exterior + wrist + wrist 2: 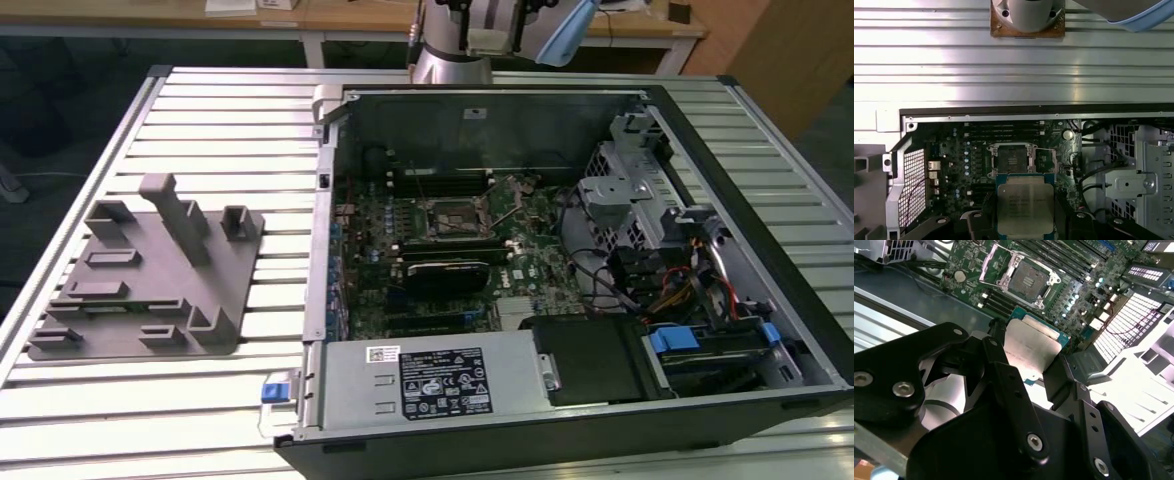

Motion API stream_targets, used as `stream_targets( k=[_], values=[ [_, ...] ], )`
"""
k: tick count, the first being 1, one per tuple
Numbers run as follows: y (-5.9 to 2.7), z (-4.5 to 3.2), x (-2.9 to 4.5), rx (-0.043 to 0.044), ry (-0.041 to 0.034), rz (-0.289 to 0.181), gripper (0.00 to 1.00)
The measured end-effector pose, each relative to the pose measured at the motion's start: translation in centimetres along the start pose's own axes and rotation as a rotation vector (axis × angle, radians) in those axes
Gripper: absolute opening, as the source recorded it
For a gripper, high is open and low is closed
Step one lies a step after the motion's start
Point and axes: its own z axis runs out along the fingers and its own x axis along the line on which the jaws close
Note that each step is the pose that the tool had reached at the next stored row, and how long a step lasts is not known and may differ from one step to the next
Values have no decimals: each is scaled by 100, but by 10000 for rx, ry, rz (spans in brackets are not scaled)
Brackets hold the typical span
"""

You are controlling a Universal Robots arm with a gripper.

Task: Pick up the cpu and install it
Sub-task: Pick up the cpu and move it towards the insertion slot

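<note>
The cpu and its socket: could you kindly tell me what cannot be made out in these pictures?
- Underside of the cpu: faces away from the camera in both wrist views.
- Its gripper-side edge: partly hidden behind the gripper in the second wrist view, cut off by the picture's edge in the first wrist view.
- Pins of the socket: too small to tell in the exterior view.
</note>
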Motion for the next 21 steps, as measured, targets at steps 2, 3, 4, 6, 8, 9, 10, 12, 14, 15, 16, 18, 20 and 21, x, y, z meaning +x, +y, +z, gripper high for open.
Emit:
stream_targets(
  k=[2, 3, 4, 6, 8, 9, 10, 12, 14, 15, 16, 18, 20, 21],
  values=[
    [-4, 21, 0, 0, 1, 0, 55],
    [-6, 30, 1, 0, 0, 0, 55],
    [-8, 40, 1, 0, 0, 0, 55],
    [-11, 60, 1, -1, 0, 0, 55],
    [-14, 80, 1, -1, 0, 0, 55],
    [-15, 90, 2, -1, 0, 0, 55],
    [-16, 98, 2, -1, 0, 1, 55],
    [-18, 116, 2, -1, 0, 0, 55],
    [-21, 134, 2, -2, 0, 0, 55],
    [-22, 142, 2, -1, 0, 0, 55],
    [-24, 151, 3, -1, 0, 0, 55],
    [-26, 167, 3, -1, 0, 0, 55],
    [-28, 184, 3, -1, 0, 0, 55],
    [-30, 194, 3, -2, 0, 0, 55]
  ],
)
